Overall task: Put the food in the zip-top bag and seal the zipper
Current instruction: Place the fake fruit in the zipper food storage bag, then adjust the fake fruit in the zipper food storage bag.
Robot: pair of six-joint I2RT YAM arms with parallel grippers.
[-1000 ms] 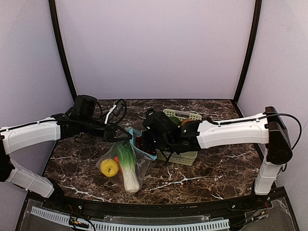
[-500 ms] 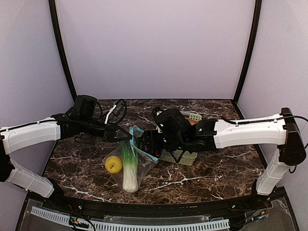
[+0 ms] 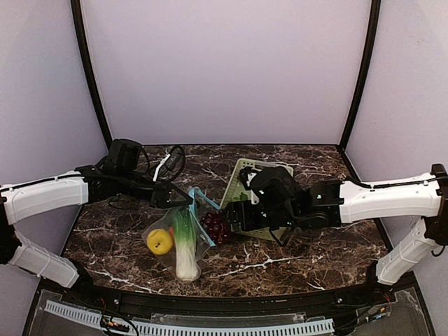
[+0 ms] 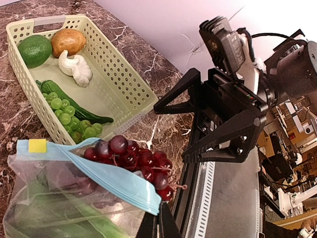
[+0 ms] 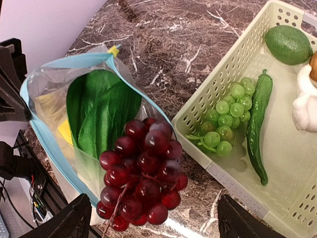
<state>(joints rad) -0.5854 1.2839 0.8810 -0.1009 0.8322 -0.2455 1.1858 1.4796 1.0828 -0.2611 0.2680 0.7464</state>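
Your dark marble table (image 3: 308,255) carries a pale green lattice basket (image 3: 262,165) right of the middle, reaching towards the far edge. Just left of it, the purple grapes (image 3: 215,225) lie across the open rim of the zip-top bag (image 3: 175,245), which slumps towards the near edge.

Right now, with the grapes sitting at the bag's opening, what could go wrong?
1. The purple grapes lie across the rim of the zip-top bag, not clearly inside, so they may roll onto the table.
2. Resting over the zipper, they would likely block sealing.
3. Only the left gripper pinches the bag's edge and the right gripper is open, so the mouth may sag.
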